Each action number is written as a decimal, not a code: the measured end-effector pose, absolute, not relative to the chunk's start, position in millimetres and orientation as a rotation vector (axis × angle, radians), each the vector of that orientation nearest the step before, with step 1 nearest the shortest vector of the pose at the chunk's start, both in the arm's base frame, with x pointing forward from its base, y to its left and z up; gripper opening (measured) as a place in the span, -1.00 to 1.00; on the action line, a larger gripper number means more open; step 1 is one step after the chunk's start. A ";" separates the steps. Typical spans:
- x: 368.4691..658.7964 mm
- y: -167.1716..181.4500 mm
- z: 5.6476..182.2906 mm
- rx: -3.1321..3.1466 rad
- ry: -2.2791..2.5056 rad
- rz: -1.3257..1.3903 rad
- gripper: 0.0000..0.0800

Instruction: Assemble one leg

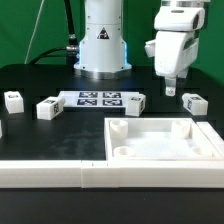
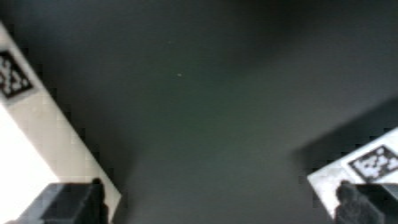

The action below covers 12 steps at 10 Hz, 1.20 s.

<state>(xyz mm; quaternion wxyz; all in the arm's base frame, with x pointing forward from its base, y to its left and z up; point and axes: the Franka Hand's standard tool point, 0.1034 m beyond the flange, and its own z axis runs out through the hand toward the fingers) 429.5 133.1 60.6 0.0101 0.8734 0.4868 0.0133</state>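
Nearest the camera in the exterior view, a long white rail (image 1: 50, 172) runs across the front of the dark worktop (image 1: 40, 135). Just behind it, toward that view's right, lies the large square white panel (image 1: 190, 150) with round sockets in its corners.

Farther back a loose row of small tagged posts stands on the worktop. The leg (image 1: 194, 103) is at the right end of that row, just beyond the panel's far right corner. Three other posts (image 1: 47, 108) stand off to the left of it, with the marker board (image 1: 100, 98) lying flat among them.

The end effector (image 1: 172, 90) hangs above the worktop just to the left of the leg. It is near the leg but apart from it, and it touches nothing.

In the wrist view its fingers (image 2: 63, 205) stand apart, with only bare dark worktop between them. A tagged white piece (image 2: 377, 160) shows just beside one fingertip; whether it is the leg I cannot tell.

Behind everything stands the arm's base (image 1: 103, 45).
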 end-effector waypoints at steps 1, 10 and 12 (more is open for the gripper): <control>420.8 138.1 55.3 2.857 1.303 0.088 0.62; 381.6 188.2 42.3 3.120 0.567 -0.083 0.62; 376.9 191.2 44.6 3.029 0.509 -0.418 0.62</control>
